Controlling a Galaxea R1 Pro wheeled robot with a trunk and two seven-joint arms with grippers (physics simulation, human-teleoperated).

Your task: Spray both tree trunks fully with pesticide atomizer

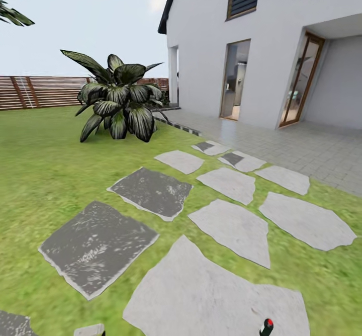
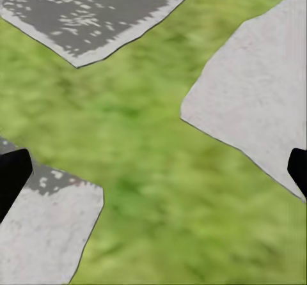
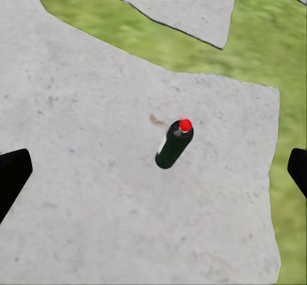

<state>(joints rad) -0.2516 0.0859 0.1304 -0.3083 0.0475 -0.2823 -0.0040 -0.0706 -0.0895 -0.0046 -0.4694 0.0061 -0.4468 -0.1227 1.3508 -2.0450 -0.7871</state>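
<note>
Right gripper [image 3: 153,170]: two dark fingertips [image 3: 13,173] at the left and right edges of the right wrist view, set wide apart, nothing between them. It hangs above the bottle, which sits a little right of and below the frame's centre; judged a hover ahead of a descent, the jaws spread to clear the bottle's body.

Pesticide atomizer [image 3: 173,146]: dark green bottle with a red cap, upright on a large pale stepping stone [image 3: 96,189]. In the head view its cap and neck [image 1: 267,327] show at the bottom edge, right of centre, on the nearest pale slab. It stands free, touched by nothing, well inside the slab's outline, so access from above looks open. Not yet picked up.

Left gripper [image 2: 153,173]: dark fingertips [image 2: 11,176] at the left and right edges of the left wrist view, spread apart and empty, over blurred grass [image 2: 160,189] between stones. Judged idle, kept clear of the right arm's work.

Floor: green lawn [image 1: 45,170] with grey stepping stones, darker speckled slabs [image 1: 95,245] at lower left of the head view, paler ones toward the centre and right.

Beyond: a broad-leaved dark bush [image 1: 118,104] at left of centre; a brown slat fence [image 1: 40,92] at the left edge, mid-height; a white house [image 1: 261,49] with glazed doors filling the upper right, pale paving [image 1: 301,150] before it. A few leaves [image 1: 12,4] hang at the upper left corner; their source cannot be told.
</note>
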